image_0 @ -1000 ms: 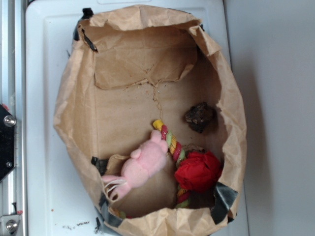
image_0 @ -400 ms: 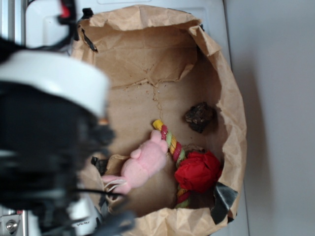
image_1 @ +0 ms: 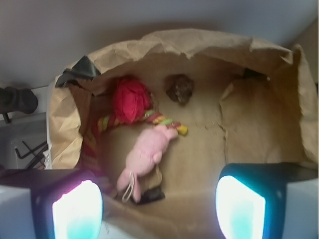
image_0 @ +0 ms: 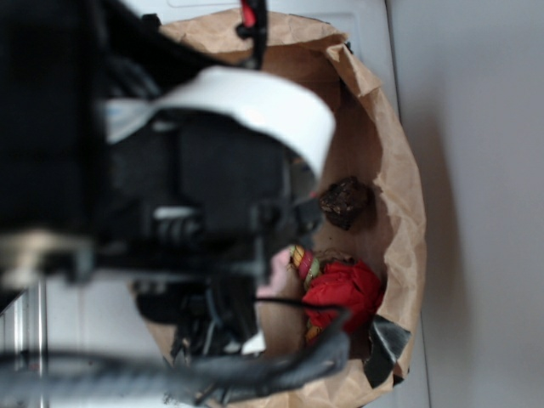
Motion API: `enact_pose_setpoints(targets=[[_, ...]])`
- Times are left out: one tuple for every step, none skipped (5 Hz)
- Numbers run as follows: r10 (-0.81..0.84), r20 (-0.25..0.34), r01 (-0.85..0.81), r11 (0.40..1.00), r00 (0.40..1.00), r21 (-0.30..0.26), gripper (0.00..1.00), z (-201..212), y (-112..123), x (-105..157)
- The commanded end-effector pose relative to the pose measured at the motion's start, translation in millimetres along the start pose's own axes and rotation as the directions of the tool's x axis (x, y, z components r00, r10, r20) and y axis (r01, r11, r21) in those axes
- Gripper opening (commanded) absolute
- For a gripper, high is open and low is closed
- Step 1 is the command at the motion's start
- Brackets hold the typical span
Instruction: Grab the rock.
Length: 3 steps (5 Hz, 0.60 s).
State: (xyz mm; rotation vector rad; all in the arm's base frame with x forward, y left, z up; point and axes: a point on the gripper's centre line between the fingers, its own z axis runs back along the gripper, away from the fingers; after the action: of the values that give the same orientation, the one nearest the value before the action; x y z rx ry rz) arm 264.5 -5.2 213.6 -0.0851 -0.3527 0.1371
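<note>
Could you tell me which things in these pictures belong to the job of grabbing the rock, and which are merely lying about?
Belongs to the job:
- the rock, dark and jagged, on the bag's floor
- the gripper, jaws open, holding nothing

Merely lying about:
- the red cloth ball
- the pink plush toy
- the striped rope
- the paper bag that holds them all

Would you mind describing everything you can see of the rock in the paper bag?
The rock is a small, dark brown-black lump with a rough, jagged surface, duller and smaller than the toys nearby. It lies on the brown paper floor of the bag, close to one side wall, and looks to be resting loose. In the wrist view it sits near the far wall, beside the red cloth ball with a gap between them. Nothing grips it; the gripper is apart from it, fingers spread wide and empty.
</note>
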Motion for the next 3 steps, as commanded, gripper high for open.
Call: enact_pose_setpoints(targets=[[-0.025,0.070,0.019,0.996,0.997,0.083,1.00,-35,25,21],[-0.035,0.075,0.029,0.996,0.997,0.083,1.00,-56,30,26],[-0.028,0.073,0.020,0.993,0.997,0.116,1.00,-72,40,31]])
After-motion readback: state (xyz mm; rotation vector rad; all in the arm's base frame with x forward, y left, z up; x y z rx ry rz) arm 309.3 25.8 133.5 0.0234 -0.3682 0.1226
